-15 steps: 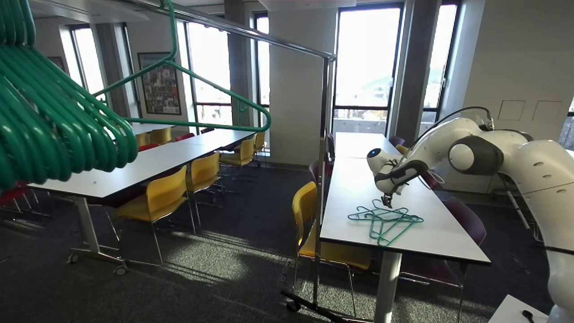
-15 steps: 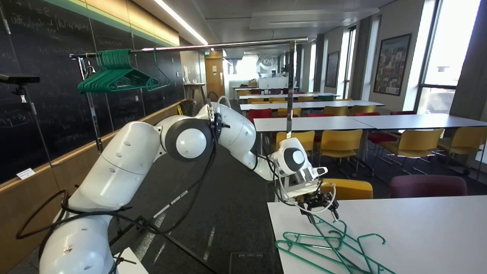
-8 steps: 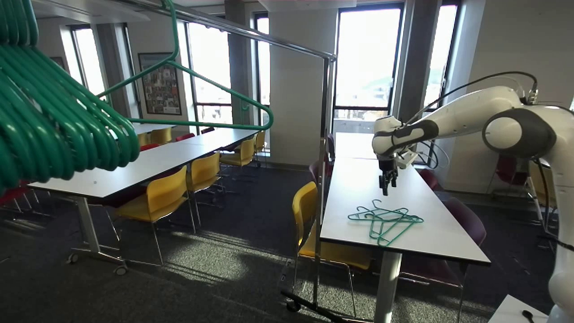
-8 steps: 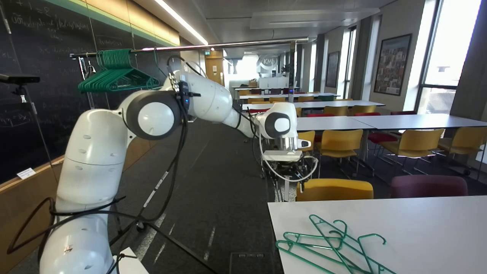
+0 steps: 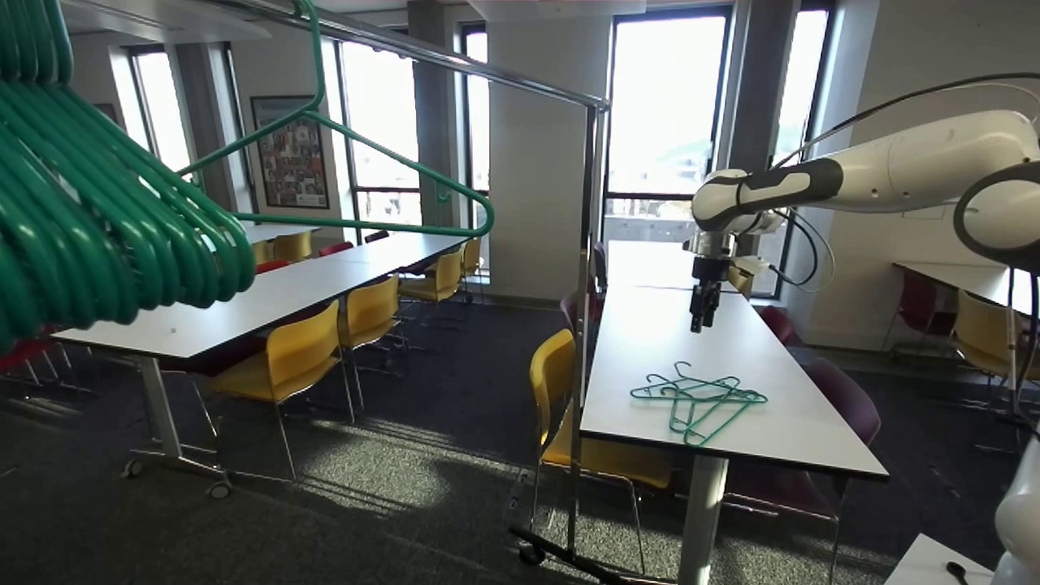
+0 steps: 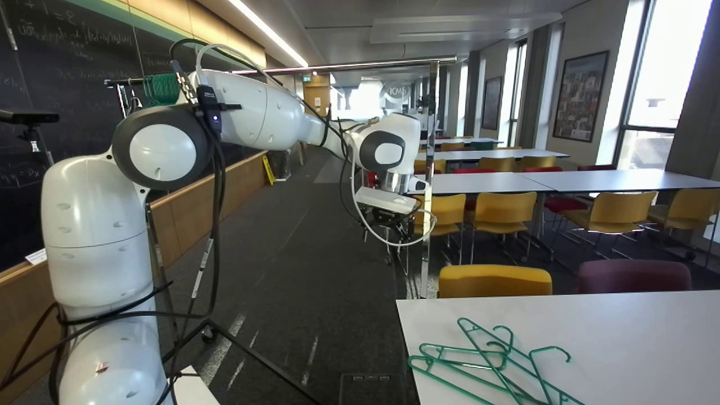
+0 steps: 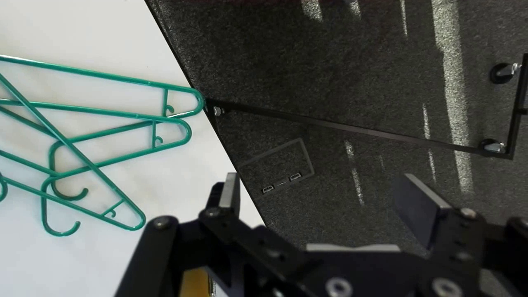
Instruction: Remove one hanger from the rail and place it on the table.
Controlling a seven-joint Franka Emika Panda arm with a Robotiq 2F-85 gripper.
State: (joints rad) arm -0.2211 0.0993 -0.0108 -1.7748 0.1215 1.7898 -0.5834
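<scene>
1. Plainly saw the table (image 5: 792, 431) bearing loose hangers (image 7: 92, 166).
2. Followed the rail (image 5: 463, 60) to a lone hanger (image 5: 357, 225) hung apart from the bunch (image 5: 89, 211).
3. Judged that hanger light, stiff, slick.
4. Found gripper (image 7: 324, 193) spread wide, empty.
5. Favoured pinching the hanger's neck (image 5: 306, 110).

Sunlight (image 5: 382, 467) patches a dark, apparently carpeted floor (image 5: 479, 366) near tall windows (image 5: 666, 114).

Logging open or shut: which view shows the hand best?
The wrist view: the hand is close up, its fingers wide apart with carpet showing between them. Both exterior views show it small and dark, pointing roughly downward; the gap is hard to read there.
</scene>
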